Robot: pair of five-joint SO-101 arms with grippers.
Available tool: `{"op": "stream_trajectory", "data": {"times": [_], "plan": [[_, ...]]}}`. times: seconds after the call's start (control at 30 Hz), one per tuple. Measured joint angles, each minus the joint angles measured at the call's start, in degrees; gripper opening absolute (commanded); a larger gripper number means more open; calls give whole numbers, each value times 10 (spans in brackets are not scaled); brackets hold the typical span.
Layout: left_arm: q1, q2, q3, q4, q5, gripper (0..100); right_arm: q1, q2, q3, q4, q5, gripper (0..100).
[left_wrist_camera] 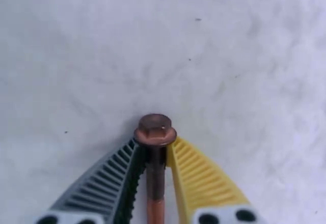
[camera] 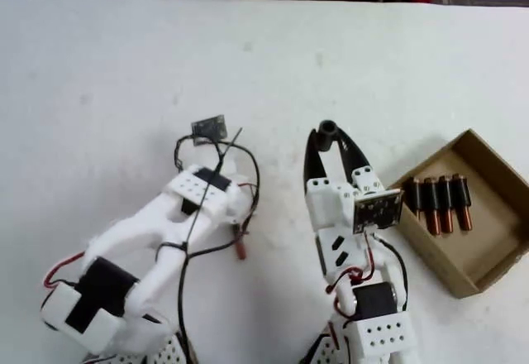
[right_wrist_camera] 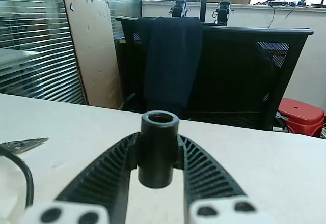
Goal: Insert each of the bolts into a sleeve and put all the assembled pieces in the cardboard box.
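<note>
My left gripper (left_wrist_camera: 155,150) is shut on a copper bolt (left_wrist_camera: 155,130), gripping its shank with the hex head pointing toward the far side of the white table. In the high view the left arm (camera: 194,194) bends over the table's near left. My right gripper (camera: 329,138) is shut on a black sleeve (camera: 328,129), held upright a little right of centre. The right wrist view shows the sleeve (right_wrist_camera: 158,147) between the black fingers (right_wrist_camera: 109,175) with its open end up. The cardboard box (camera: 489,155) lies at the right and holds several assembled pieces (camera: 438,203) side by side.
The white table (camera: 124,66) stretches bare to the far edge. Black and red cables (camera: 248,184) loop around the left arm's wrist. Beyond the table stand a dark office chair (right_wrist_camera: 214,71) and a leaning board (right_wrist_camera: 97,51).
</note>
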Motion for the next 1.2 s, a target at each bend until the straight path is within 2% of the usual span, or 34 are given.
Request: {"op": "stream_trajectory", "data": {"times": [0.27, 0.4, 0.6, 0.73, 0.83, 0.97, 1.2], "plan": [[0, 2, -1, 0, -10, 90, 0, 0, 0, 0, 0, 17], [-19, 4, -9, 31, -102, 90, 0, 0, 0, 0, 0, 17], [-91, 10, -29, 84, -265, 90, 0, 0, 0, 0, 0, 17], [-130, 11, -33, 106, -317, 87, -2, 0, 0, 1, 0, 17], [-134, 11, -34, 120, -340, 83, -33, 0, 0, 24, 0, 17], [-135, 11, -48, 150, -352, 22, -73, 0, 0, 46, 0, 17], [-135, 12, -128, 288, -353, 22, -108, 0, 0, 46, 0, 17]]}}
